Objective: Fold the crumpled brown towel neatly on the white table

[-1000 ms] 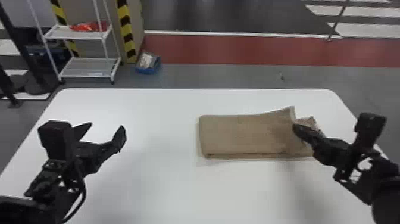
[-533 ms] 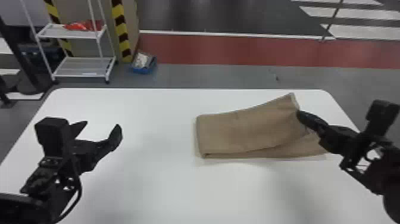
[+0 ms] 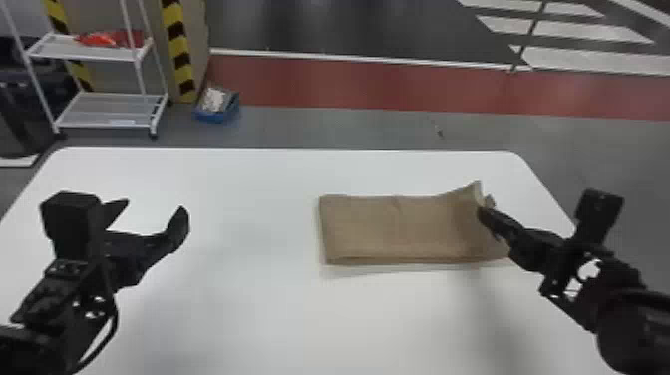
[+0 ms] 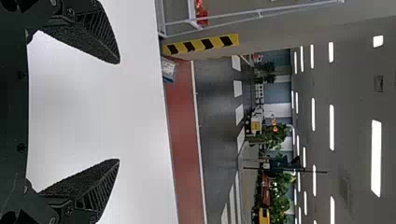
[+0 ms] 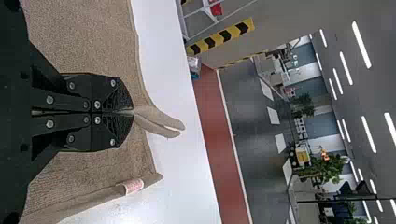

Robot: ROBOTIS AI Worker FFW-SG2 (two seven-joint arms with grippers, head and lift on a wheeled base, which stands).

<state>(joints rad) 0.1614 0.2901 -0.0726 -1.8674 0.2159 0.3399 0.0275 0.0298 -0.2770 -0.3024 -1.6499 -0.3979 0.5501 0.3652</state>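
The brown towel point(image 3: 389, 229) lies on the right half of the white table point(image 3: 249, 309), folded into a flat strip that runs from left to right. At its right end, the right gripper point(image 3: 482, 213) has its fingers pressed together on a pinch of the cloth, and the far corner there stands raised. In the right wrist view, two layers of cloth poke out past the fingertips, and a small pale label point(image 5: 134, 185) shows on an edge of the towel. The left gripper point(image 3: 153, 207) is over the left part of the table, well apart from the towel, its fingers spread wide with nothing between them. Beyond the table's far left side, a white rack point(image 3: 107, 123) and a blue box point(image 3: 217, 113) sit on the floor.
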